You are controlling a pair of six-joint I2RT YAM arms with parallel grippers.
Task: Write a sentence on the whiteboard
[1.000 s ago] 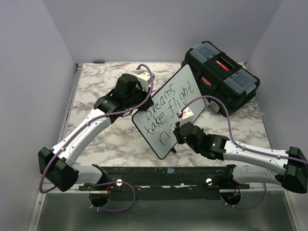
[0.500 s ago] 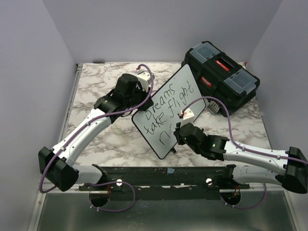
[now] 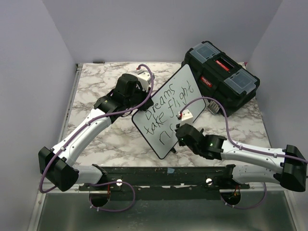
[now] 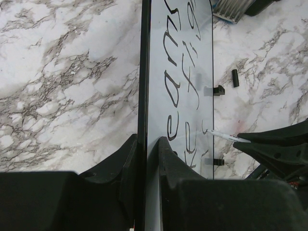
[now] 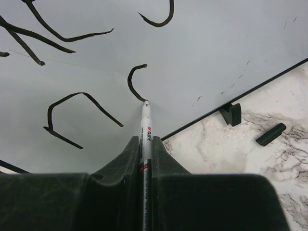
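A marble-patterned table (image 3: 96, 139) fills the top view, with a black toolbox (image 3: 221, 79) at its 1 o'clock corner. The whiteboard (image 3: 185, 74) lies across the middle of the table, its long axis running from 7 o'clock to 1 o'clock and its far end just beside the toolbox. The left gripper (image 4: 147, 144) meets the board on its 10 o'clock long edge, its two fingers nearly together and pinching the thin black rim between them. The right gripper (image 5: 146, 144) is over the board's 5 o'clock end, its fingers closed tight on a white marker (image 5: 146, 120) whose tip touches the white surface at the foot of a short curved stroke. The sentence (image 3: 168, 103) reads "Dreams take flight" in two black lines along the board, and a few fresh strokes (image 3: 166, 135) stand below it toward 6 o'clock. A small black clip (image 5: 231, 114) sits at the board's rim, and a short black cap-like piece (image 5: 270, 134) lies loose on the marble just beyond it.
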